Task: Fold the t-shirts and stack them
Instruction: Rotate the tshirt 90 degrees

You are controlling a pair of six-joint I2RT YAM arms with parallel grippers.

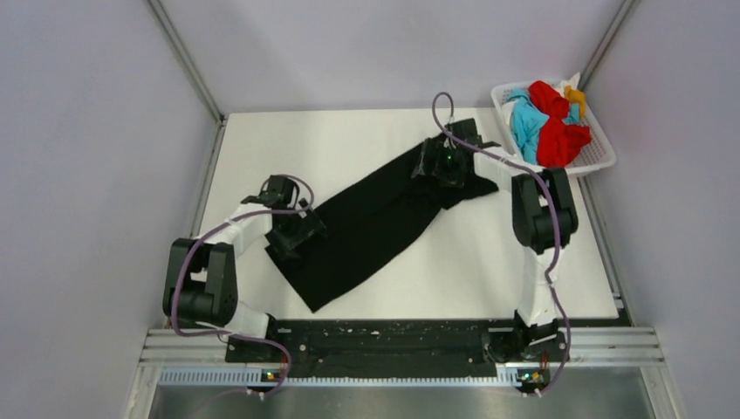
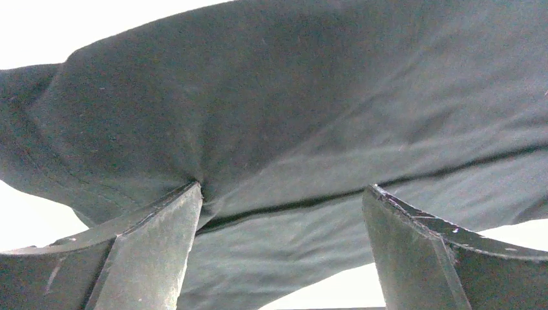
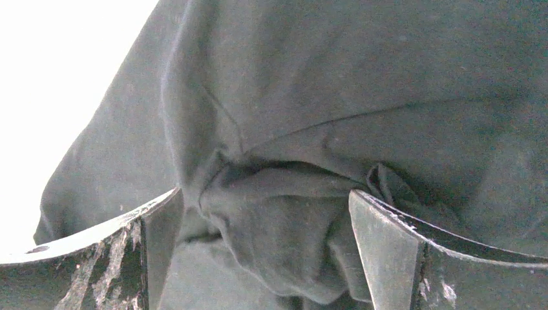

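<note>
On the left of the bench (image 1: 489, 288), the left tool (image 2: 281, 187) is seen spread wide over the near end of the black t-shirt (image 1: 375, 227). One fingertip (image 2: 184, 201) is pressed against a pucker in the cloth, and nothing is pinched yet. The shirt is laid out as a long, narrow band, run diagonally across the middle of the bench from near left to far right.

At its far end the right tool (image 3: 265, 190) is likewise held open, with a bunched wad of black cloth sitting between the fingers but not clamped. Further right, at the far corner, the red t-shirt (image 1: 558, 140), the turquoise-blue t-shirt (image 1: 526, 122) and the orange-yellow t-shirt (image 1: 574, 92) are heaped in the white basket (image 1: 602, 157).

Trouble can be expected at that right-hand wad: if the fingers are closed there, several layers may be caught at once and the fold dragged crooked. On the left, so thin a pucker could be lost as soon as it is lifted. Uneven pulls would likely leave the band twisted.
</note>
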